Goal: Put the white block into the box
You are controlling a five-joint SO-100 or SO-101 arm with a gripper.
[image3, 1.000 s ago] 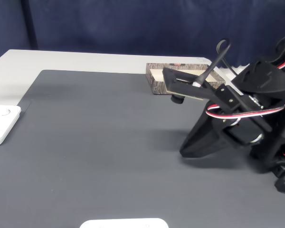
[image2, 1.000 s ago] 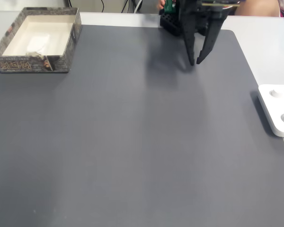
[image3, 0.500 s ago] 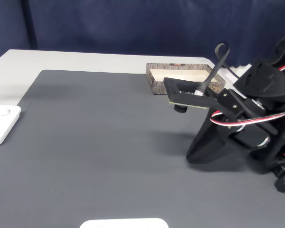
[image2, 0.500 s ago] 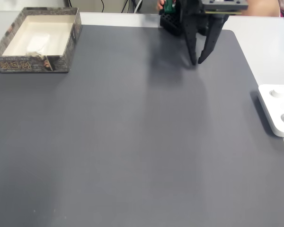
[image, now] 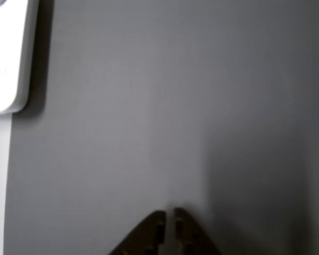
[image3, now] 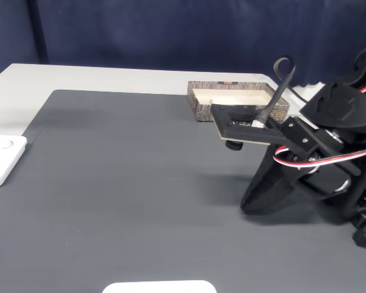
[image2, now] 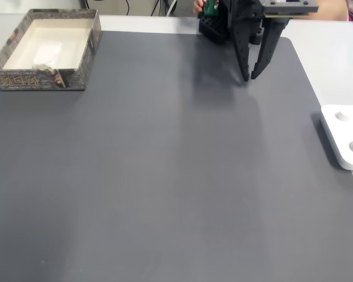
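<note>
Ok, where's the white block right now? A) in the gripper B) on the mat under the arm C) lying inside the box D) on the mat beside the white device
C: in a fixed view the white block lies on the floor of the box, while the gripper hangs empty far across the mat.

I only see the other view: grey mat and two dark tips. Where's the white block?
Observer: In a fixed view, the white block lies inside the box.
Operator: Where's the box from my tool?
Observer: There, the box sits at the mat's upper-left corner; the tool hangs near the top edge, right of middle.
Operator: Anything else around?
Observer: In a fixed view, a second flat white device lies at the near edge.
</note>
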